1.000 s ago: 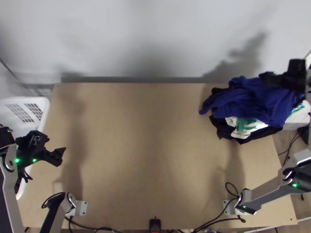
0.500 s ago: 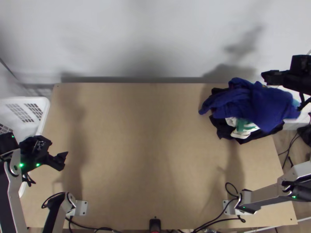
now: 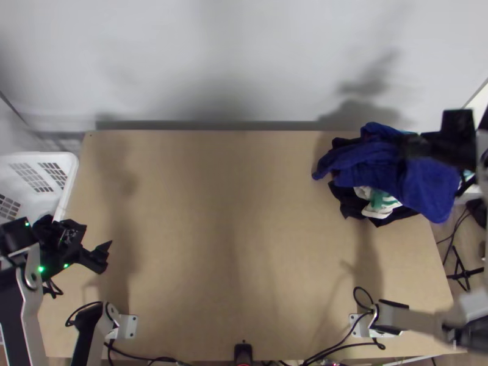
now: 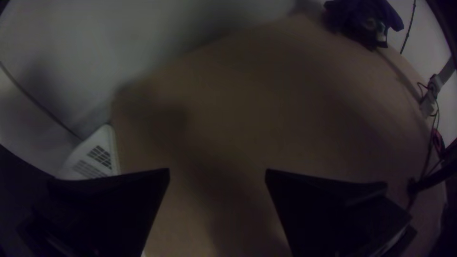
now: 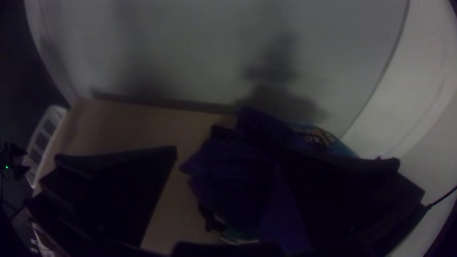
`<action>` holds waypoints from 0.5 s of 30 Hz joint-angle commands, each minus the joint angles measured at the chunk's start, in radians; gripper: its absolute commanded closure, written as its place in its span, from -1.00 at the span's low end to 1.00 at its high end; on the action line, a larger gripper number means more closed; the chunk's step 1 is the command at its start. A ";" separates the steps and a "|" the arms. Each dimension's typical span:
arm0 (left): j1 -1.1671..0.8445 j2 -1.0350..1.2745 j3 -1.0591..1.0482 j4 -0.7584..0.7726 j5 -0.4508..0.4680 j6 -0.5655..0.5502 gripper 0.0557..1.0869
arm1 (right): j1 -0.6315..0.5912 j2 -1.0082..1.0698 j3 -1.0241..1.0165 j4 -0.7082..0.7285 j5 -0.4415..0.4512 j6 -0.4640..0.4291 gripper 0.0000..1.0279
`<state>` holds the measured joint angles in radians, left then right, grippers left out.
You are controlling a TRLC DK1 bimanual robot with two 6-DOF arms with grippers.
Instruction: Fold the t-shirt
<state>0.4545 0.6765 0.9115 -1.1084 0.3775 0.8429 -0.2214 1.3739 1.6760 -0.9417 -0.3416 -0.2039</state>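
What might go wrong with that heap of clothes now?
The right gripper is open over the heap and might pinch the white-and-green cloth along with the blue garment above it. The blue garment also seems to overhang the table's edge, so it might slip off if tugged.

Blue cloth [image 3: 430,189] bunched, far right of table [image 3: 244,244]; right gripper [image 3: 410,146] above it. White basket [image 3: 72,168], left side.
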 commanded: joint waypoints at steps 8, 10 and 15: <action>-0.099 -0.491 -0.395 0.587 0.003 -0.189 -0.90 | 0.220 -0.690 -0.886 0.632 0.581 0.009 -0.92; -0.109 -0.592 -0.474 0.653 0.008 -0.196 -0.90 | 0.220 -0.799 -0.987 0.689 0.609 -0.017 -0.92; -0.189 -0.677 -0.574 0.734 0.014 -0.349 -0.90 | 0.217 -1.006 -1.197 0.762 0.658 -0.106 -0.92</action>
<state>0.3393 0.1646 0.4992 -0.5285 0.3847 0.6323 -0.0242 0.6544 0.7856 -0.3145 0.2161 -0.2413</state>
